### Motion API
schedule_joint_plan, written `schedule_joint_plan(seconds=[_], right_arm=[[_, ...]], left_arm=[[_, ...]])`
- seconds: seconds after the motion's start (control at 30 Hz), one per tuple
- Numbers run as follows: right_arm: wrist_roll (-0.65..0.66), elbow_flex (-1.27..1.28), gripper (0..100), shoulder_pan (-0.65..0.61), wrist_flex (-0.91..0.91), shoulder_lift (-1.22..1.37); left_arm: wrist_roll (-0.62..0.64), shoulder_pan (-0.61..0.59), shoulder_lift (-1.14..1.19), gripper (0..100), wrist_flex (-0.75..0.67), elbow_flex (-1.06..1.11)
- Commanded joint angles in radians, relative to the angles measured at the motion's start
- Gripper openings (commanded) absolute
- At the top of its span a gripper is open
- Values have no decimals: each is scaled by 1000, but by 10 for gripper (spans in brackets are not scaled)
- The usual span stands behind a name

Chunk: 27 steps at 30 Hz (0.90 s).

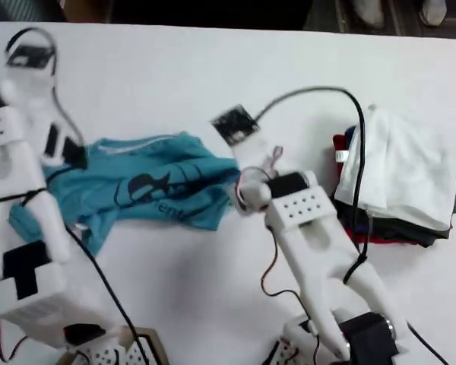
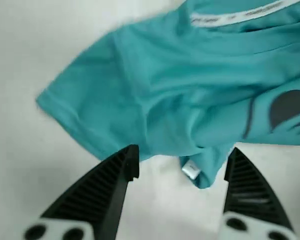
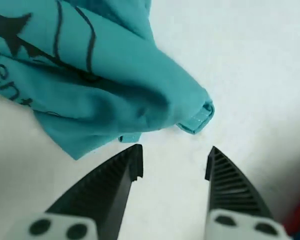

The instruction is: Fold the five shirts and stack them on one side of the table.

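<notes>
Plainly, what mattered was how the teal shirt (image 1: 148,186) lay between my two arms. It was crumpled but stretched out, its long axis running across the white table (image 1: 213,68) from one arm to the other, collar towards the far edge and the dark print facing up.

The left gripper (image 2: 183,152) stood wide open with nothing between its jaws. It hung low over the sleeve end, and a loose edge of cloth with a small white tag (image 2: 191,171) sat in the gap between the fingers. The right gripper (image 3: 175,149) was open and empty too. A bunched corner of hem (image 3: 197,117) lay just ahead of its fingertips, near but not touching them.

So each arm was at its own end of the shirt and neither was clearly nearer. I judged the next grasp would be a two-handed one, the two ends taken together to pull the cloth flat along that axis before any fold.

The tabletop was smooth and pale. The folded stack (image 1: 399,179) sat well apart on the right arm's side, a white shirt (image 1: 410,152) on top of dark and red layers. That made this, as I read it, the last shirt to fold. The right arm's black cable (image 1: 357,144) hung across the stack's near side, and I thought it might drag on it. Beyond the table's far edge the floor was dark.
</notes>
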Motion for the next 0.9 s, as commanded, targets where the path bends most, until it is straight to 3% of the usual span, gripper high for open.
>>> schedule_joint_plan(seconds=[0.0, 0.17, 0.53, 0.87], right_arm=[[26, -267, 212, -79, 165, 31], [20, -531, 212, -159, 266, 266], [20, -1201, 214, -309, 417, 826], [26, -1633, 214, -358, 460, 1345]], left_arm=[[3, -98, -17, 294, -101, 119], [44, -307, -17, 294, -180, 196], [44, -781, -14, 294, -169, 219], [-92, -962, -15, 294, -169, 292]])
